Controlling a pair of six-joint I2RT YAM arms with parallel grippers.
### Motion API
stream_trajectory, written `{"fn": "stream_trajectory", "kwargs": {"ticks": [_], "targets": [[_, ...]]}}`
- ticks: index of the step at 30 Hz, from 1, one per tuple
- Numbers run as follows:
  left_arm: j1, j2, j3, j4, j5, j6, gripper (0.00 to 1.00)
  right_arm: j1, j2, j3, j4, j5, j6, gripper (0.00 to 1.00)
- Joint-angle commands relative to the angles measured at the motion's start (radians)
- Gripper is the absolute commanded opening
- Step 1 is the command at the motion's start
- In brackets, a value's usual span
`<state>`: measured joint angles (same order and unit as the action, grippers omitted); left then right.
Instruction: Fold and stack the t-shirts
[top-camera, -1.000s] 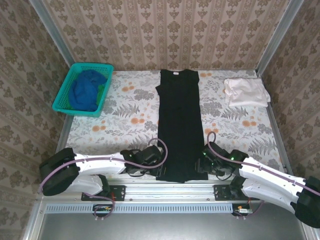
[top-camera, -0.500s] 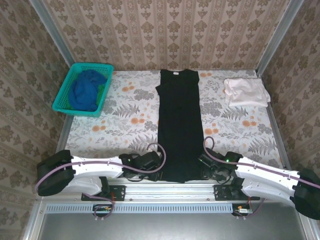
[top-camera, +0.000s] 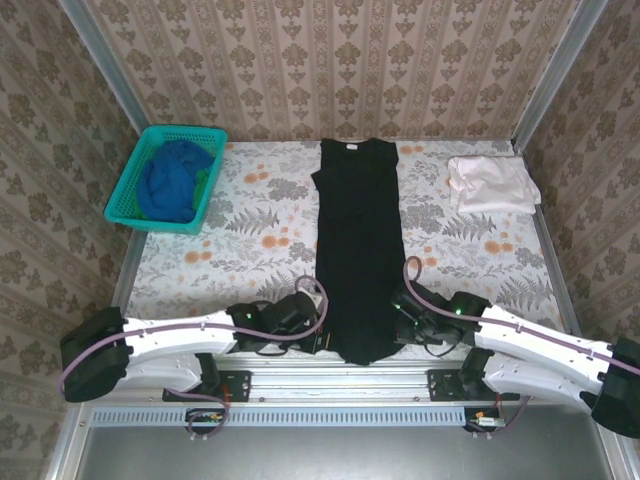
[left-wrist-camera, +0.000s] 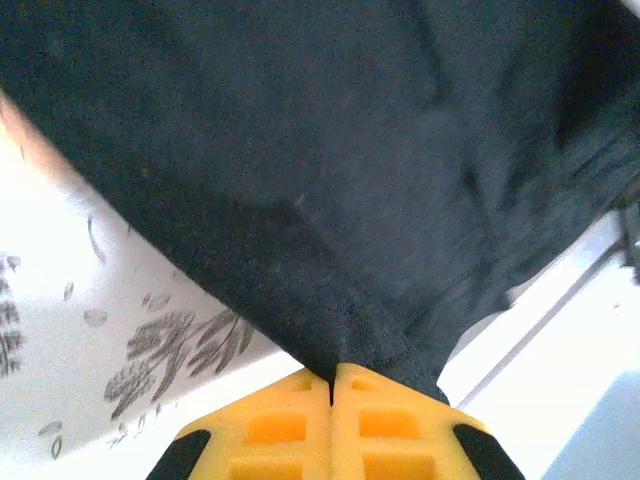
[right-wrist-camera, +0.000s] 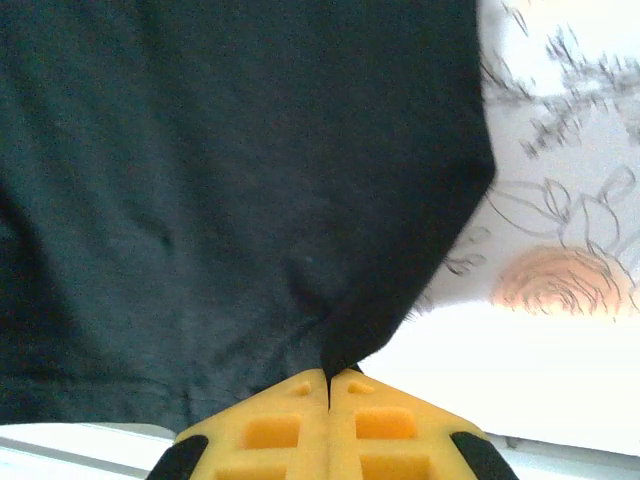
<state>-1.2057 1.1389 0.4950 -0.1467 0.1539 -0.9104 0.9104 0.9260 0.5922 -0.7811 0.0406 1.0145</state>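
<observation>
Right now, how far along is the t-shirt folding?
Looks done: the white-pink t-shirt lies folded at the far right. In hand: the black t-shirt lies as a long strip; the left gripper and right gripper are shut on its near hem corners. Left: the blue t-shirt, crumpled in the teal basket, and stacking.

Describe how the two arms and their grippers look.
The left arm and right arm are white shells with black joints, each with a purple cable. The left gripper and right gripper have yellow-orange fingers with square recesses and black sides.
</observation>
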Motion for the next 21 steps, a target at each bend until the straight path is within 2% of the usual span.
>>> {"fn": "stream_trajectory", "kwargs": {"ticks": [1,5,8,11,16,21], "targets": [[0.082,-0.033,0.048,-0.007,0.038,0.075,0.0,-0.056,0.035,0.089,-0.015,0.05,-0.093,0.0],[0.243,0.006,0.128,-0.06,0.098,0.181,0.0,-0.177,0.134,0.181,0.053,0.037,-0.21,0.0],[0.384,0.073,0.195,-0.049,0.158,0.25,0.0,-0.28,0.225,0.276,0.069,0.07,-0.293,0.0],[0.496,0.202,0.323,-0.067,0.191,0.341,0.0,-0.391,0.332,0.351,0.147,0.022,-0.361,0.0],[0.623,0.484,0.565,-0.086,0.327,0.436,0.0,-0.517,0.56,0.502,0.214,-0.044,-0.444,0.0],[0.693,0.673,0.737,-0.139,0.374,0.466,0.0,-0.59,0.745,0.651,0.216,-0.084,-0.491,0.0]]}}
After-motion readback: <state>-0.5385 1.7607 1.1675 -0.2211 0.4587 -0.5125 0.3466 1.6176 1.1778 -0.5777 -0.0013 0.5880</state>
